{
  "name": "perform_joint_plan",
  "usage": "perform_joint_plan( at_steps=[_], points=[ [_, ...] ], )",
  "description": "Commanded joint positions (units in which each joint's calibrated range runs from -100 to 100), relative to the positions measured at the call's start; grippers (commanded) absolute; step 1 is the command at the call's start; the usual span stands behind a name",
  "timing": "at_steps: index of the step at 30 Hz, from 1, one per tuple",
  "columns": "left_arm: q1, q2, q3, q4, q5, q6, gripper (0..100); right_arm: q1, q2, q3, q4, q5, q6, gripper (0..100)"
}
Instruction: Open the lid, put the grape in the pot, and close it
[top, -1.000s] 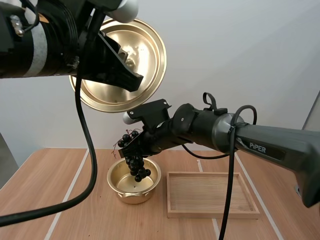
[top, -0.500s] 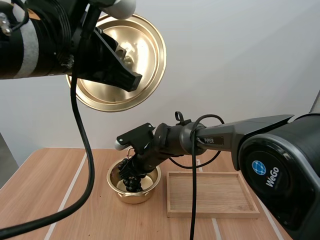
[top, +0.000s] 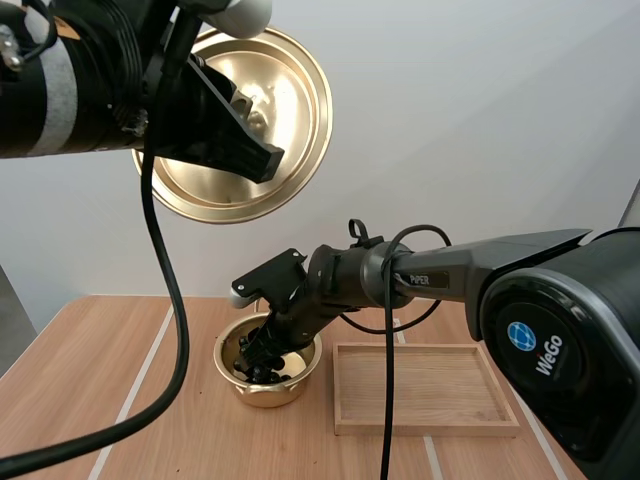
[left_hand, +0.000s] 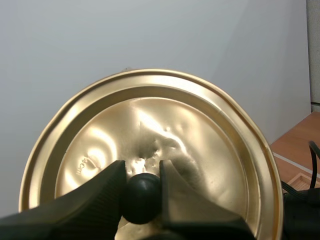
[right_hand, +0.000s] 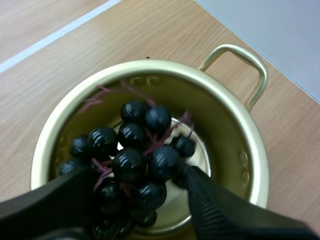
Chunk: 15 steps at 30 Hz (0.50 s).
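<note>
Now grapes (right_hand: 135, 155) inside pot (right_hand: 240, 165), lid (left_hand: 150, 125) aloft.

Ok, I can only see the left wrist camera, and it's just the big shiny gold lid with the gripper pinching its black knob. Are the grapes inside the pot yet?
Observer: Yes. The bunch of dark purple grapes lies down inside the round gold metal pot.
Operator: Where's the other gripper?
Observer: The right gripper is down at the pot's mouth, right at the bunch.
Operator: And is my lid close to the pot?
Observer: No. The shiny gold metal lid in the left gripper hangs high above the light wooden table, well clear of the pot.
</note>
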Motion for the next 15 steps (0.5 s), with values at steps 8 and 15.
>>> perform_joint_plan(
  at_steps=[8,15],
  points=[
    [-0.03,-0.4,-0.5,-0.3,-0.5,-0.5,0,-0.4,-5.5,-0.1,-2.2,3.4,0.9,100],
    [-0.03,-0.4,-0.5,-0.3,-0.5,-0.5,0,-0.4,-12.4,-0.1,-2.2,6.1,2.3,93]
  ],
)
